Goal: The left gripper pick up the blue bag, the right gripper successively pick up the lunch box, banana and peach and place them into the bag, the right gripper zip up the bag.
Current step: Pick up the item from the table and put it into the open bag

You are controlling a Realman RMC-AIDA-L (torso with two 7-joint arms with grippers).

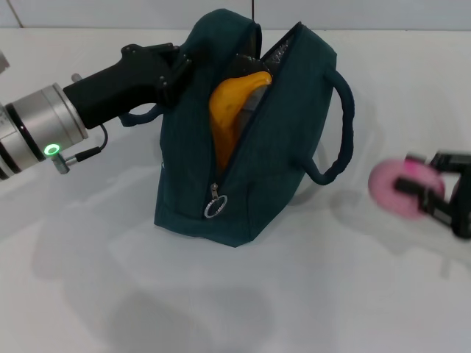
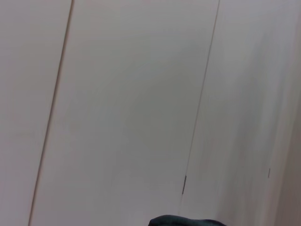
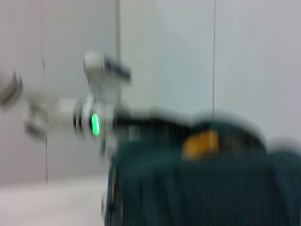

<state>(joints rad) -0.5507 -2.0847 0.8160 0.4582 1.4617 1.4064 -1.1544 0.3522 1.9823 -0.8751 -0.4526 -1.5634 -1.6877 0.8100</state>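
Bag: the blue bag (image 1: 250, 162) stands upright near the middle of the table (image 1: 88, 294), a little toward the far edge, its mouth gaping and the zip pull (image 1: 215, 206) hanging low at the near end
Contents: the banana (image 1: 232, 110) shows yellow in the opening; the lunch box is not clearly seen (probably deeper inside)
Left gripper: the left gripper (image 1: 180, 62) is clamped on the bag's far-left top rim, holding the mouth up and apart
Peach: the peach (image 1: 405, 187) is off the table near the right edge, well apart from the bag
Right gripper: the right gripper (image 1: 434, 191) has its fingers closed around the peach
Step in hand: by my reading, the third item is being carried to the bag; zipping is not yet done
Next move: bring the peach over the open mouth, clear of the handle (image 1: 338, 125), lower it beside the banana and let go
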